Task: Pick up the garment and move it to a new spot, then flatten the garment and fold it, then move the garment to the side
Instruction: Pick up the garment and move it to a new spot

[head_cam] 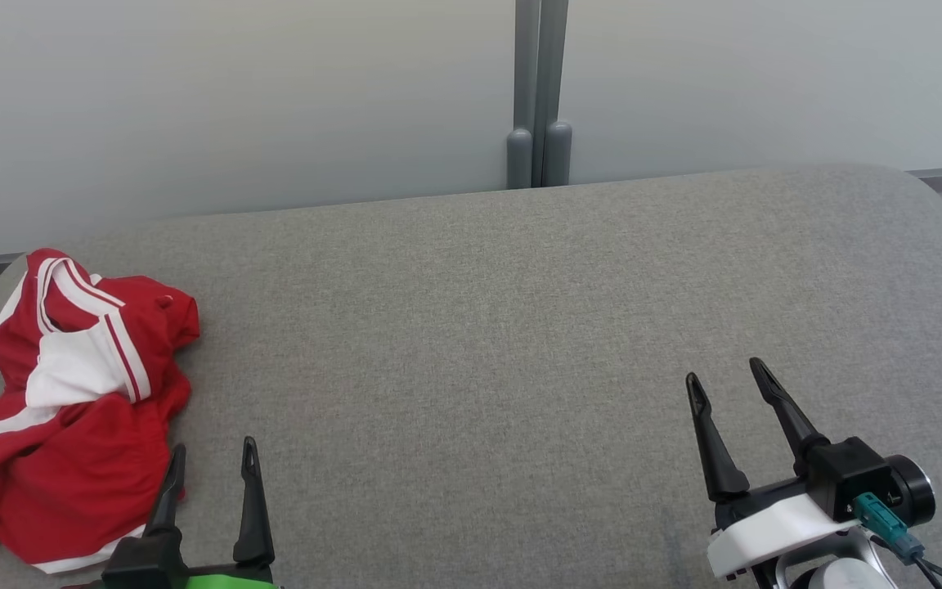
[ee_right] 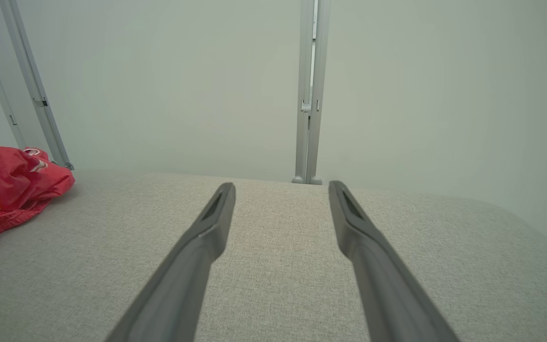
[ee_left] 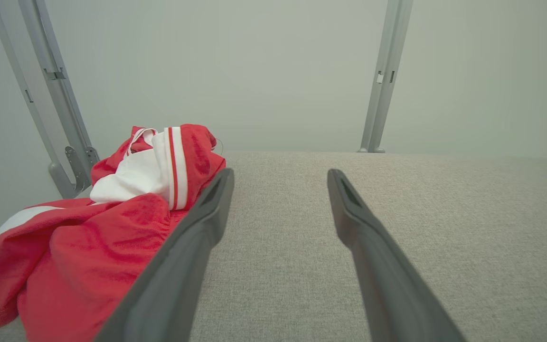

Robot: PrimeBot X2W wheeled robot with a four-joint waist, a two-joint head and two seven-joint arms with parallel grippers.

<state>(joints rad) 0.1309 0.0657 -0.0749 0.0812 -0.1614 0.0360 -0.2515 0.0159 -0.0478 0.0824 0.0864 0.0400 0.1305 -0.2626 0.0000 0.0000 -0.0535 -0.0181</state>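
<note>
Garment [head_cam: 70, 409], red and white, lies bunched on the grey worktop [head_cam: 479, 327] beside the open left end effector [head_cam: 214, 446], far from the open right end effector [head_cam: 724, 370].

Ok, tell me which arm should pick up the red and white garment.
Left. The open left gripper sits right beside the crumpled garment; the right gripper, also open, is far across the grey table.
</note>
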